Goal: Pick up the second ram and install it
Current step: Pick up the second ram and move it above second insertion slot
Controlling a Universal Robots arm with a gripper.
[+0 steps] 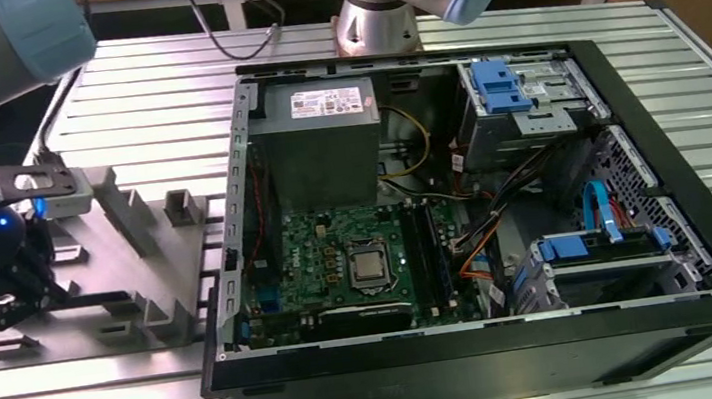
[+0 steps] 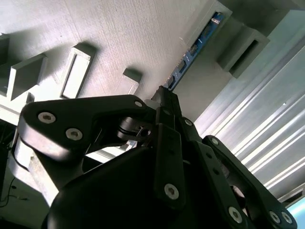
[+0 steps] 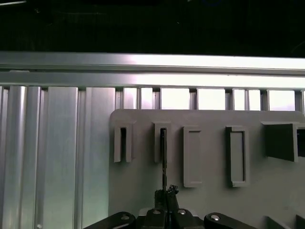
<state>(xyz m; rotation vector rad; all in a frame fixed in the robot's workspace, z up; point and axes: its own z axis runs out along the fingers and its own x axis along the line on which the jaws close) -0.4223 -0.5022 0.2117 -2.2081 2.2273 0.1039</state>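
Ram sticks are thin and flat, so the second ram [image 2: 195,47] stands on its long edge in a narrow slot of the grey holder [image 2: 119,33]. The slot walls keep it upright. That leaves its two flat sides free to be pinched from above. In the first wrist view it looks like one thin dark line running from the slot to the fingers.

The gripper [image 2: 164,98] has its two black fingers squeezed almost together, one on each flat side of the stick. It looks like a firm hold on the stick and on nothing else. I cannot tell if the stick has come up out of the slot yet.

The holder has more slots and little blocks beside this one, likely for other parts. It lies flat on the ribbed metal table [image 1: 141,83], just beside the open computer case [image 1: 675,173], on the exterior view's left. That keeps the trip to the case short.

The case lies on its side with the open face up. The green motherboard [image 1: 335,252] sits flat on its bottom, so its long black slots [image 1: 422,252] can be reached from above.
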